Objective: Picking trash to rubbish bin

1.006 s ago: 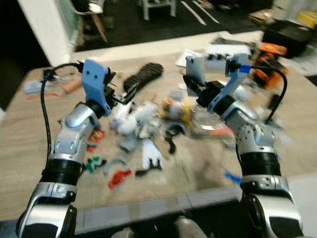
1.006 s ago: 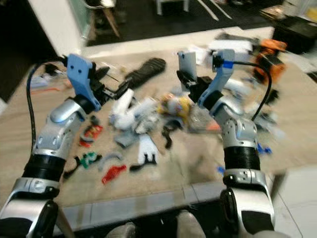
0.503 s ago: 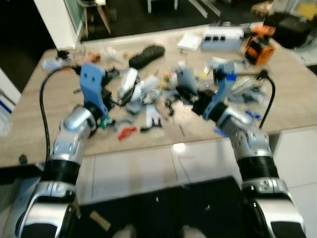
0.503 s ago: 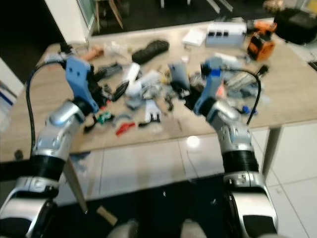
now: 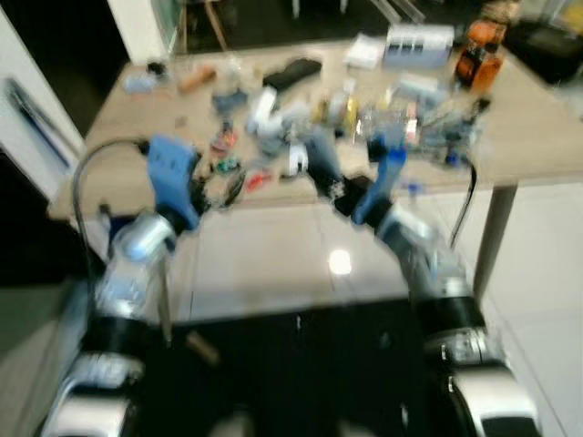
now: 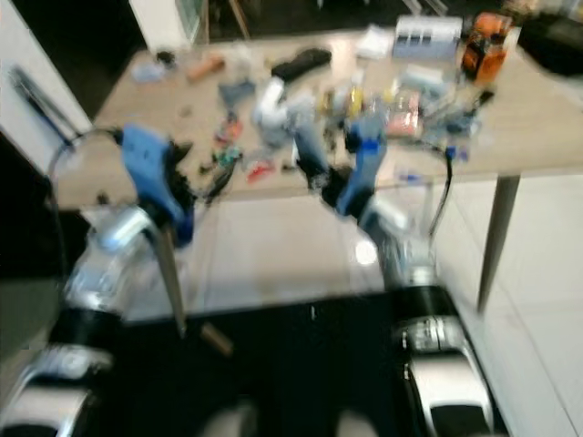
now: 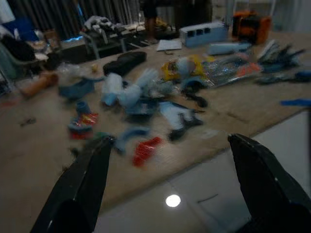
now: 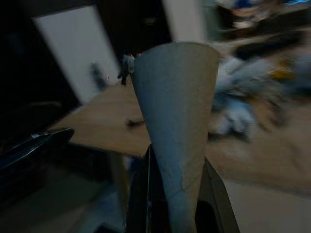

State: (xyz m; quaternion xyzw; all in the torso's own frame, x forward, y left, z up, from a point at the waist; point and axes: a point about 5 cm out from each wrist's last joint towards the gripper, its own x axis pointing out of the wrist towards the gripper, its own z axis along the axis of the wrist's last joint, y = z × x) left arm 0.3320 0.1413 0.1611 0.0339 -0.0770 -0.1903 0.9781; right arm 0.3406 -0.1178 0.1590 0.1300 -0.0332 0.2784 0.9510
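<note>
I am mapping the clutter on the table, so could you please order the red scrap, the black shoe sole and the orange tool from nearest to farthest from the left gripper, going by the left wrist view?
From the left gripper, which is open:
1. Red scrap, near the table's front edge.
2. Black shoe sole, mid-table, behind the pale blue pile.
3. Orange tool, at the far corner.

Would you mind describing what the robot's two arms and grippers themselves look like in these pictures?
Both arms are silver with black ribbed bands near the forearm. Each wrist carries a bright blue mount, and a black cable loops from it along the arm. The left gripper and right gripper each end in two long black fingers, glossy and tapering in the left wrist view.
</note>
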